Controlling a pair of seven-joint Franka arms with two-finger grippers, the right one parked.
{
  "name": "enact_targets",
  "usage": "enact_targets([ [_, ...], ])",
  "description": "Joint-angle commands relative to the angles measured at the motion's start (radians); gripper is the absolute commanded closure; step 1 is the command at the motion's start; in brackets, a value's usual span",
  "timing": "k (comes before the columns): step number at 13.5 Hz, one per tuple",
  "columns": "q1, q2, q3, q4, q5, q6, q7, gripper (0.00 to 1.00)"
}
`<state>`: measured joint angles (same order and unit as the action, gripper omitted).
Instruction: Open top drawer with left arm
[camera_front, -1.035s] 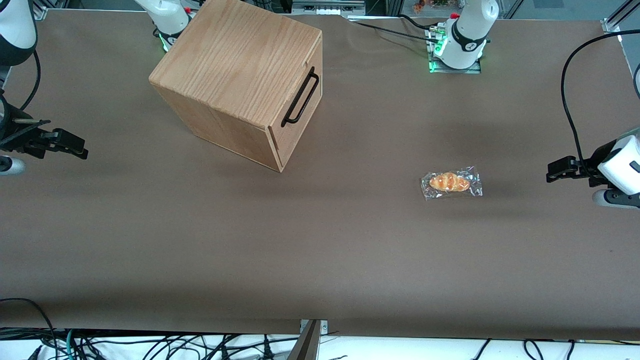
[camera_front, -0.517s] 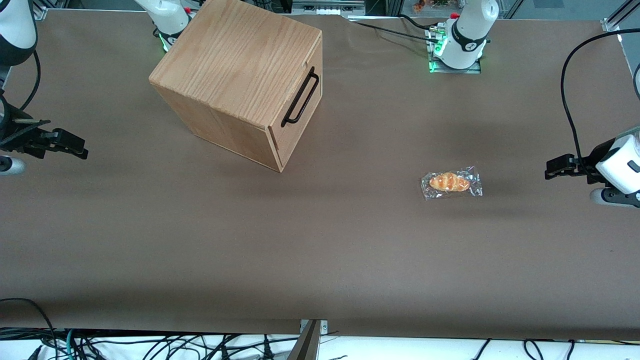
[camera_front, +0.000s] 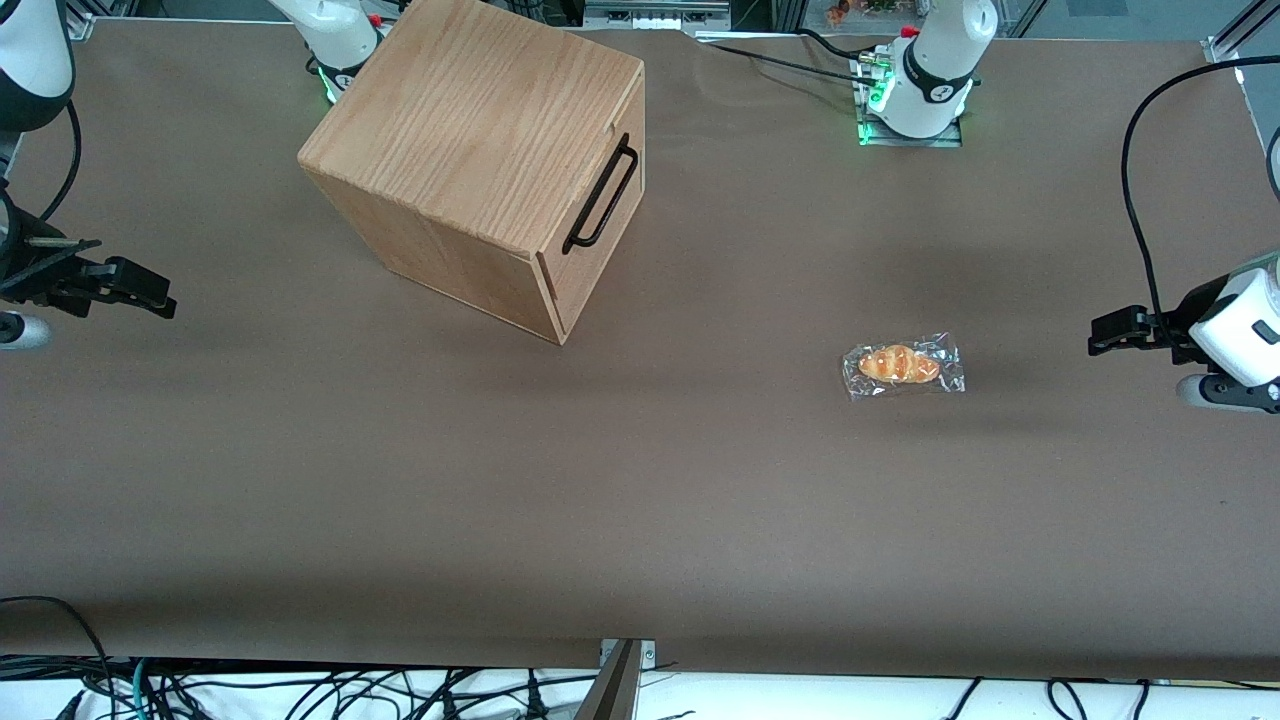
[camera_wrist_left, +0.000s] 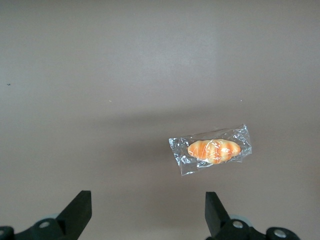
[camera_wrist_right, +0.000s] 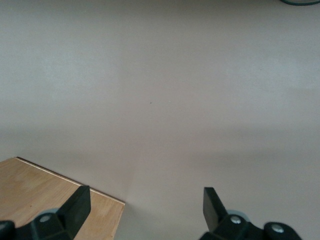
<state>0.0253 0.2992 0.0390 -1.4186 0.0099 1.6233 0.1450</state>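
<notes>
The oak top drawer (camera_front: 596, 225), its thin black bar handle (camera_front: 601, 193) showing, is sitting closed toward the parked arm's end. The gripper (camera_wrist_left: 148, 215) is hovering, fingers spread, near a crinkly-wrapped croissant (camera_front: 901, 364).

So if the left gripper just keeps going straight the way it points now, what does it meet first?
Hard to say: the open left gripper is near the wrapped croissant, well short of the top drawer. Its exact height and line are unclear, so it may meet the croissant or miss it.
</notes>
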Motion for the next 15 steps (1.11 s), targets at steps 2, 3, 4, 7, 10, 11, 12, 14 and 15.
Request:
enact_targets([
  [2, 0.002, -0.011, -0.002, -0.006, -0.024, -0.019, 0.013, 0.00],
  [3, 0.002, -0.011, -0.004, -0.006, -0.024, -0.019, 0.013, 0.00],
  [4, 0.001, -0.011, -0.004, -0.006, -0.024, -0.020, 0.013, 0.00],
  [7, -0.007, -0.009, -0.004, -0.006, -0.025, -0.019, 0.011, 0.00],
  [10, -0.010, -0.011, -0.048, 0.000, -0.025, -0.032, 0.011, 0.00],
  [11, -0.010, -0.011, -0.060, 0.001, -0.025, -0.043, 0.011, 0.00],
  [12, -0.012, -0.011, -0.083, 0.003, -0.025, -0.055, 0.011, 0.00],
  [14, -0.012, -0.009, -0.157, 0.003, -0.025, -0.069, 0.010, 0.00],
  [15, -0.012, -0.009, -0.184, 0.003, -0.027, -0.069, 0.008, 0.00],
])
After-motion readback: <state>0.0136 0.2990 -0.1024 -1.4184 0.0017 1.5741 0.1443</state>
